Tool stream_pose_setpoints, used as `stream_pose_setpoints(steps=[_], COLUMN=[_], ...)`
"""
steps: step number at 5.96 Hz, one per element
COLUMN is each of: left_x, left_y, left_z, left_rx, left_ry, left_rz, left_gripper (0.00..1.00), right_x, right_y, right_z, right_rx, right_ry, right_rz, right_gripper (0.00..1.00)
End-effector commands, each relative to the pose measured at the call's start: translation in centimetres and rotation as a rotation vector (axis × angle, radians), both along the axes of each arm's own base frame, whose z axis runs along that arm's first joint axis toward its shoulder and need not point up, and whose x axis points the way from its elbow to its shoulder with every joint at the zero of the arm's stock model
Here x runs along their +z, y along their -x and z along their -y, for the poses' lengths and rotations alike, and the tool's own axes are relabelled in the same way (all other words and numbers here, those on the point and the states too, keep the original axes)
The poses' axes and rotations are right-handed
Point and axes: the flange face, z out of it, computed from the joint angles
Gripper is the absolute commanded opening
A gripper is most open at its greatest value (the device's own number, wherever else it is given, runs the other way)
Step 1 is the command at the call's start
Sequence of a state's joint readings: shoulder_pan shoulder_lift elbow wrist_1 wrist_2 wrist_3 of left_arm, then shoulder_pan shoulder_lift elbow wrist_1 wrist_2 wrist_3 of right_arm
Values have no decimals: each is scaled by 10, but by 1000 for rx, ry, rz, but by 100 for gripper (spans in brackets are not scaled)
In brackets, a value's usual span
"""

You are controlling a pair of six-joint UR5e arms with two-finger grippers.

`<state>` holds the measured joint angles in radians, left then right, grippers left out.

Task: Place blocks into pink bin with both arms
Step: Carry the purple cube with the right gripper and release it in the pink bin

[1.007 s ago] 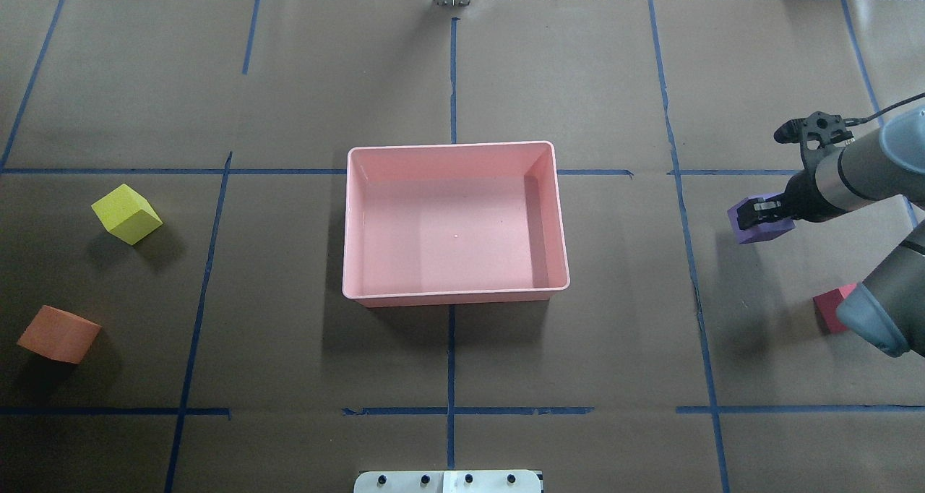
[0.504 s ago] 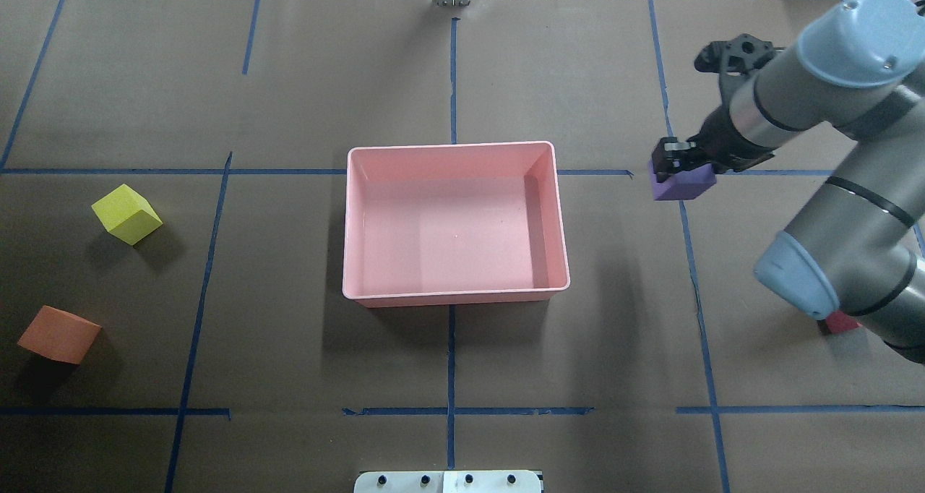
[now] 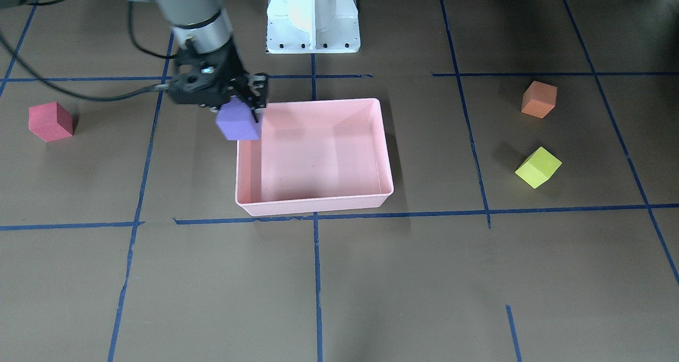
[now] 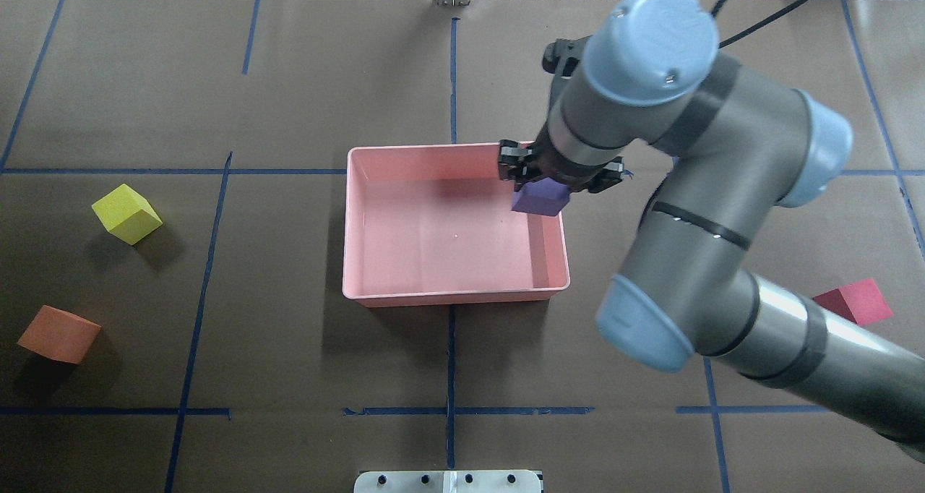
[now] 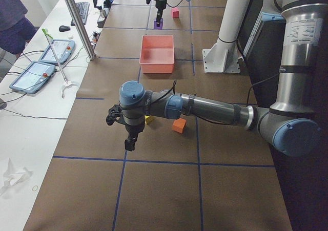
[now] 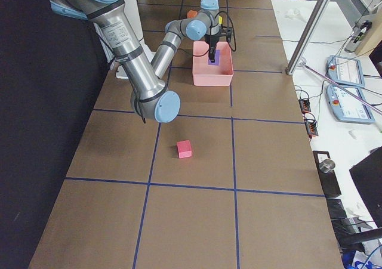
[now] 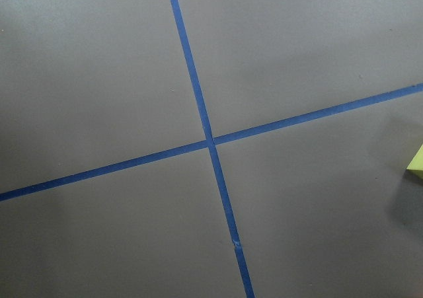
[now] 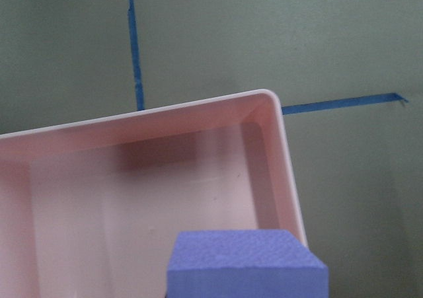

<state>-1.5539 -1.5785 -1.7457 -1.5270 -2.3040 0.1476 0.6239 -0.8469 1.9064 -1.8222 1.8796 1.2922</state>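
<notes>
Brown paper gridded with blue tape; right hand clamps purple block over pink bin; left hand: empty; whether open, cannot tell.

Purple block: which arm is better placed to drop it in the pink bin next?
Right. The right gripper holds the purple block above the pink bin's corner, so likely only a short move and release remain. The left gripper hangs far off, past the yellow-green block.

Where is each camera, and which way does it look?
Front: across table, facing white base; right arm holds purple block.
Overhead: behind base, downward; right arm at pink bin.
Left: table end; left arm nearest.
Right: other end; right arm nearest.
Left wrist: down at tape; no arm.
Right wrist: into bin; purple block, as overhead.
</notes>
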Motion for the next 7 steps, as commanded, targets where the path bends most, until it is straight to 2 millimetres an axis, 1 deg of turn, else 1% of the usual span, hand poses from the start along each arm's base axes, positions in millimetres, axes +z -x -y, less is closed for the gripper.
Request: stream_pose_setpoints(steps=[1,2,3,4,5,6,7], left_x=[-2,-2,-6,-14,-14,-31,-43], left_y=[0,0,0,-19,-63,-108,-132], left_z=[1,1,3,8,14,22,28], left_rx=[1,4,0,38,122,203,225], left_ry=[-5,-9,-40,-106,-165,-248,-268], left_rz=[0,0,-1,-3,-10,-26,-41], left_gripper=[100,100,100,100,100,100,100], right_x=[-56,-52,-45,-49,-45,-30,6], right_y=[88,104,106,102,81,40,-20], right_z=[-25,-37,-38,-40,-21,17,39], right_rx=[63,48,44,21,-22,-64,-117], right_ry=[41,42,44,41,-19,-32,-83], right_rz=[-32,-49,-61,-83,-122,-120,-123], right_gripper=[21,78,99,100,100,100,100])
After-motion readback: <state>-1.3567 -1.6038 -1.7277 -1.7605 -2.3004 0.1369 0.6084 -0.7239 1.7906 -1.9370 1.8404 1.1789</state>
